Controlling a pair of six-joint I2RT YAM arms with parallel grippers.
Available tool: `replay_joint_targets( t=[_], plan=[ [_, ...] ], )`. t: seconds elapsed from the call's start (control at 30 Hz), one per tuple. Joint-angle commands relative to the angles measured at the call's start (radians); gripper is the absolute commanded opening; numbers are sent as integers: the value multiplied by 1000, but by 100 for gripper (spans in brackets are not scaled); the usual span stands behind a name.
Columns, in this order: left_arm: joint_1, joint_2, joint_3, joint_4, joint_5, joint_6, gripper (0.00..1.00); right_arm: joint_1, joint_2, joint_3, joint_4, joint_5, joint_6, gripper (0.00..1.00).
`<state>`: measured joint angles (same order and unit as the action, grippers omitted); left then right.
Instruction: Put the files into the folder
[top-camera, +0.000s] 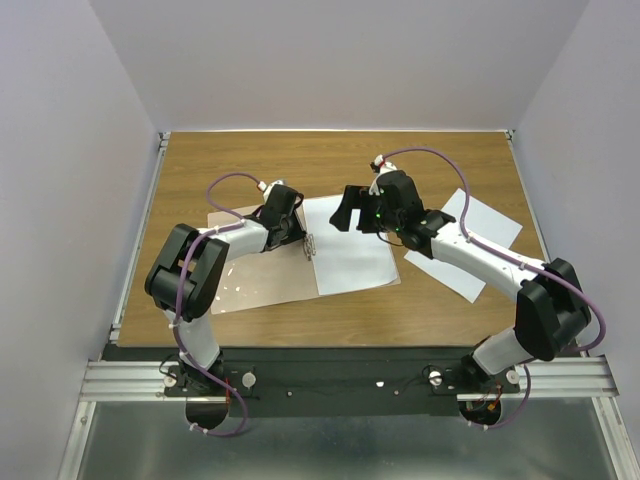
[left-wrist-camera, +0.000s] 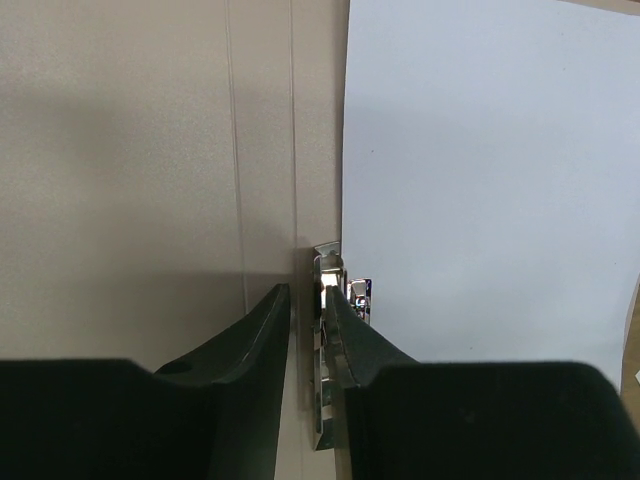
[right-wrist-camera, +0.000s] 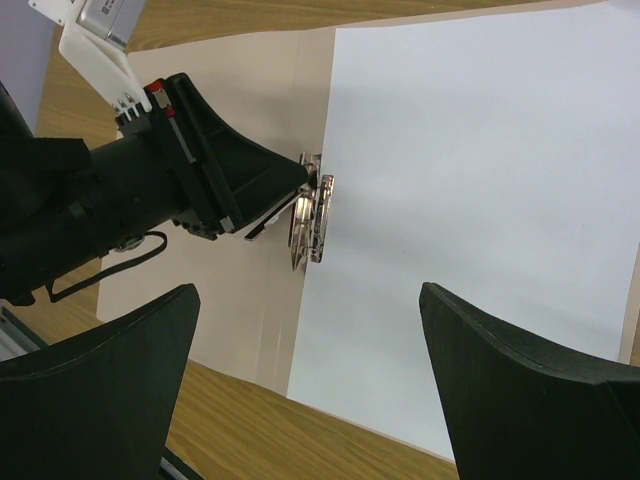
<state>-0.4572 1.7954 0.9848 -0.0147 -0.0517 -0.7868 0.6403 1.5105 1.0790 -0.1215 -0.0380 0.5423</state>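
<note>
Your left claw (left-wrist-camera: 306, 292), narrowly parted, straddles the metal clip (left-wrist-camera: 326, 260) (a gap shows beside it) on the folder (top-camera: 255, 275), which lies open on the bench (top-camera: 400, 160) with its spine running near-to-far, your right claw (right-wrist-camera: 308, 290) spread wide above the white sheet (top-camera: 350, 250).

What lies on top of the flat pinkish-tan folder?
A plain white paper sheet covers the right half of the flat pinkish-tan folder, beside its shiny metal clip. Whatever lies beneath that sheet is hidden.
</note>
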Motion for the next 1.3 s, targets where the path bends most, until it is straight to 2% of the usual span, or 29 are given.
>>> replay_joint_targets(
  t=[0.0,0.13,0.2,0.3,0.43,0.57,0.83,0.93,1.27],
  plan=[
    [-11,30,-17,-25,19,29,24,4,13,-11,-1,15,5,100],
    [-14,51,-9,-47,1,23,19,4,25,-7,0,-32,-16,100],
    [-15,53,-9,-50,-5,17,12,5,34,-4,0,-97,-18,100],
    [-20,50,-6,-50,-10,14,12,5,63,2,5,-207,-21,96],
    [-23,47,-8,-48,-7,4,12,5,119,4,14,-290,59,90],
    [-23,47,-12,-39,12,-2,1,6,180,-5,63,-364,134,85],
    [-23,42,-38,-2,47,-25,0,5,286,61,112,-355,298,81],
    [-20,38,-58,10,76,-40,0,5,326,71,112,-326,340,75],
    [5,38,-83,61,138,-42,0,9,387,107,112,-292,378,72]
  ],
)
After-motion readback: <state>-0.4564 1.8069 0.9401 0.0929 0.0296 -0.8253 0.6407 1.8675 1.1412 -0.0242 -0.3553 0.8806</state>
